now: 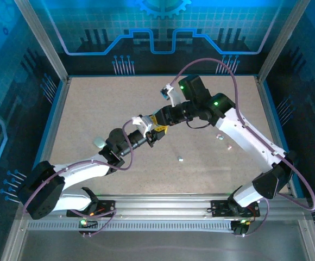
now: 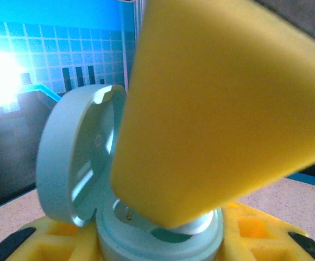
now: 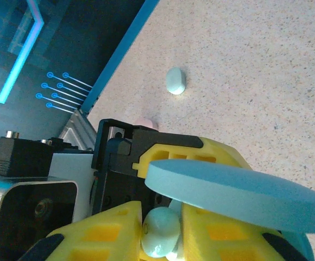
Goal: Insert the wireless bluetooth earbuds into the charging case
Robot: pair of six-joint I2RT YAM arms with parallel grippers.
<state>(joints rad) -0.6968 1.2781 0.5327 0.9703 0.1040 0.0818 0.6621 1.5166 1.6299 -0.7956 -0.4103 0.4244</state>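
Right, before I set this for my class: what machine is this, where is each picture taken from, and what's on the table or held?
Two robot arms are bolted to a table's near edge. One picture looks down from above; the other two come from a camera on each wrist. The left gripper holds an open charging case. The right gripper pinches a tiny pale earbud right beside it. On the table lie an oval case and a few small loose pieces.

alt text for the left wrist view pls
A pale blue round plastic charging case sits open between the yellow fingers of the left gripper, lid up at left. A blurred yellow finger of the right gripper reaches down into its base.
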